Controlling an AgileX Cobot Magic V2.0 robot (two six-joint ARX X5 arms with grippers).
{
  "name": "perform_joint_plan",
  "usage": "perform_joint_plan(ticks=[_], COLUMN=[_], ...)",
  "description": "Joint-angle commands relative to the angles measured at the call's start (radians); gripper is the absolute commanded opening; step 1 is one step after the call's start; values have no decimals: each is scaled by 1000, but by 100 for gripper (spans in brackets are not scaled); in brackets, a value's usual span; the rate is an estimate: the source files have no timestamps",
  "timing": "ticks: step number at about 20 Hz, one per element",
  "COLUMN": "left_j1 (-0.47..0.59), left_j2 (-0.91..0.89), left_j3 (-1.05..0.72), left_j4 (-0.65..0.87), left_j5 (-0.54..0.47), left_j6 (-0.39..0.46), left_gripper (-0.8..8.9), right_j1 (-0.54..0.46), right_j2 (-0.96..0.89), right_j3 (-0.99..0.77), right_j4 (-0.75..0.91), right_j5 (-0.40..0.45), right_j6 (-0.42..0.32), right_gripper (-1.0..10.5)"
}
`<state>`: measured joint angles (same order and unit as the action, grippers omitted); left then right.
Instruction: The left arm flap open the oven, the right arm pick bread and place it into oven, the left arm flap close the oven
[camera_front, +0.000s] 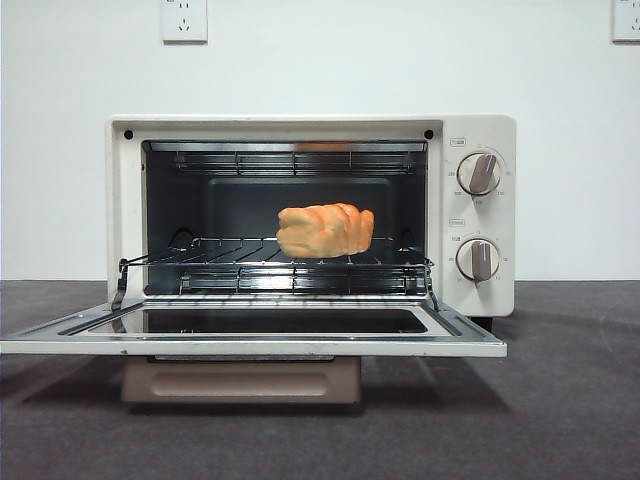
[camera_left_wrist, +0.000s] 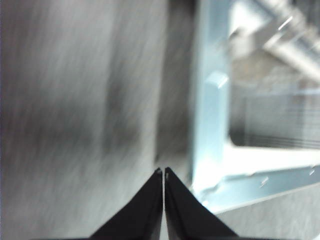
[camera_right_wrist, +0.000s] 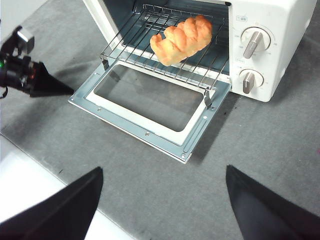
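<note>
bread on rack inside oven | door flapped down, long edge crosswise | left gripper jaws pressed together, holding nothing, just beside door's corner, nearer arm | right gripper spread wide, well back
</note>
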<state>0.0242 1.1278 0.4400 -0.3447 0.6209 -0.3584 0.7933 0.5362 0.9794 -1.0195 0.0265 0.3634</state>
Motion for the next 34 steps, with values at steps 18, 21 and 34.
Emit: perform_joint_plan(ticks=[18, 21, 34], left_j1=[-44, -44, -44], left_j2=[132, 131, 114], left_j3=[-22, -22, 137], left_j4=[141, 209, 449], left_j5=[180, 254, 228], left_j6=[-79, -138, -411], left_gripper=[10, 10, 10], right_j1=[8, 8, 8], right_j2=[3, 3, 3], right_j3=[17, 17, 17], right_j4=[53, 54, 137], right_j5=[0, 0, -2], right_j6=[-8, -4, 21], right_gripper=[391, 391, 391])
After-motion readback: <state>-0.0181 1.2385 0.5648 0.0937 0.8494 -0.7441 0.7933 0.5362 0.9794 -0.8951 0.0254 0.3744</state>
